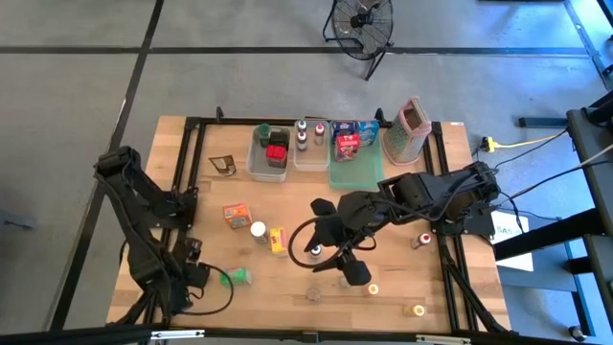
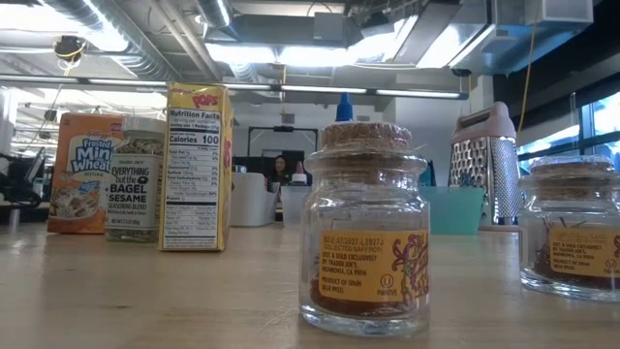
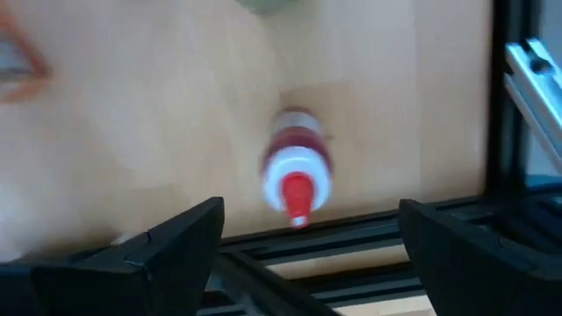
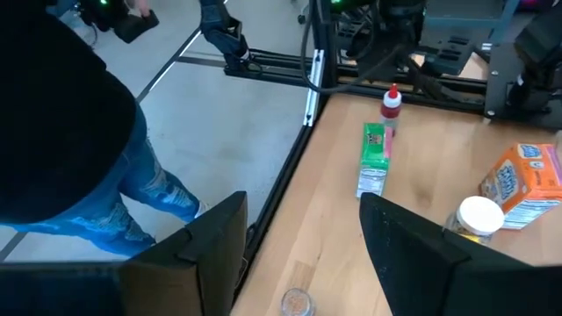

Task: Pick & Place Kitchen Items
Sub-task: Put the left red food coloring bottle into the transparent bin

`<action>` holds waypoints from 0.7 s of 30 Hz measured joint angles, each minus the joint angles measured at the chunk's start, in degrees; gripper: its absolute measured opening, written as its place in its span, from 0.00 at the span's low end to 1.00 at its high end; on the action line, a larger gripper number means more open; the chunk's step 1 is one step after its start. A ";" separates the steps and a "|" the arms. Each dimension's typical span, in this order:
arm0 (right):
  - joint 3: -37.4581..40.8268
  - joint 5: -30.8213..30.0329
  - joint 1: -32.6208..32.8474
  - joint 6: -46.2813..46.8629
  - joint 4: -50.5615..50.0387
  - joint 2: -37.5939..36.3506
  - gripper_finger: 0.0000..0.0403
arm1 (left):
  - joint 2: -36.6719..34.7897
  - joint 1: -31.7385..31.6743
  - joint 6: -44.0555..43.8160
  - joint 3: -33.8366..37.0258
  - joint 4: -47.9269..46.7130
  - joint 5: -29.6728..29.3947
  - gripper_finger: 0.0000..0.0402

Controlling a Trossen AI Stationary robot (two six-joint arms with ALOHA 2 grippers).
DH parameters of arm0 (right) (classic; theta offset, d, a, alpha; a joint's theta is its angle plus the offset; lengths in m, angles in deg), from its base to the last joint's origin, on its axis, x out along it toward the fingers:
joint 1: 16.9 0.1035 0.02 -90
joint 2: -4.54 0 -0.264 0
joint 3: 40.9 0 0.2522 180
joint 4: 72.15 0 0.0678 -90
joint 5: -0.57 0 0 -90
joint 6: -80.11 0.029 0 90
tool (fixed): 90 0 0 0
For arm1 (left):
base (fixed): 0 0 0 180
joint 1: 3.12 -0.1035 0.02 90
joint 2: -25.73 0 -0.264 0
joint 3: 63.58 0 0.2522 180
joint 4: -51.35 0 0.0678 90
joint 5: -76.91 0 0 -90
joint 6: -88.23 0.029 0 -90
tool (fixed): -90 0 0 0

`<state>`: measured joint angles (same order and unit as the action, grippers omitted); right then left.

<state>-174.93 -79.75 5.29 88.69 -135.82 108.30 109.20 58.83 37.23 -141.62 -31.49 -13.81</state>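
Observation:
A small bottle [image 3: 297, 171] with a white cap and a red tip stands upright on the wooden table near its left near corner; it also shows in the right wrist view [image 4: 391, 107], beside a green box [image 4: 374, 158] lying flat. My left gripper [image 3: 309, 211] points down above the bottle, open, its fingers wide on either side and clear of it. In the high view the left gripper [image 1: 196, 257] covers the bottle. My right gripper [image 1: 347, 261] hangs open and raised above the table's middle, nothing between its fingers [image 4: 211, 241].
An orange cereal box [image 1: 236, 213], a seasoning jar [image 1: 259, 231] and a yellow box [image 1: 278, 240] stand mid-table. Small cork-topped jars [image 2: 366, 233] dot the near side. Tubs [image 1: 269, 151], a green tray [image 1: 354, 171] and a grater [image 1: 410, 129] line the far edge. A person [image 4: 53, 132] stands beside the table.

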 joint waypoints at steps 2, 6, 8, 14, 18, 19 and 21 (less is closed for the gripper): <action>0.00 0.01 0.02 0.04 0.00 0.00 0.56 | -0.27 0.00 0.62 1.89 1.48 1.53 0.84; 0.00 -0.01 0.04 2.15 0.00 0.00 0.56 | -0.30 0.00 0.18 3.74 1.41 -0.27 0.84; 0.00 -0.01 0.09 2.83 0.00 0.00 0.56 | -0.30 -0.02 1.70 4.02 1.52 -1.52 0.84; 0.00 -0.01 0.09 2.97 0.02 0.00 0.56 | -0.37 0.00 3.80 5.36 2.48 -2.61 0.84; 0.00 -0.04 0.09 2.97 0.00 0.00 0.56 | -0.39 0.00 3.83 8.04 8.42 -2.55 0.84; 0.00 -0.04 0.09 2.97 0.02 0.00 0.56 | -0.39 0.00 3.83 8.84 10.01 -2.34 0.84; 0.00 -0.04 0.09 2.98 0.02 0.00 0.56 | -0.39 0.00 3.76 9.92 11.39 -2.34 0.84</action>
<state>-174.93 -79.78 5.38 91.66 -135.80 108.30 108.82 58.83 40.99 -131.70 -20.10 -16.15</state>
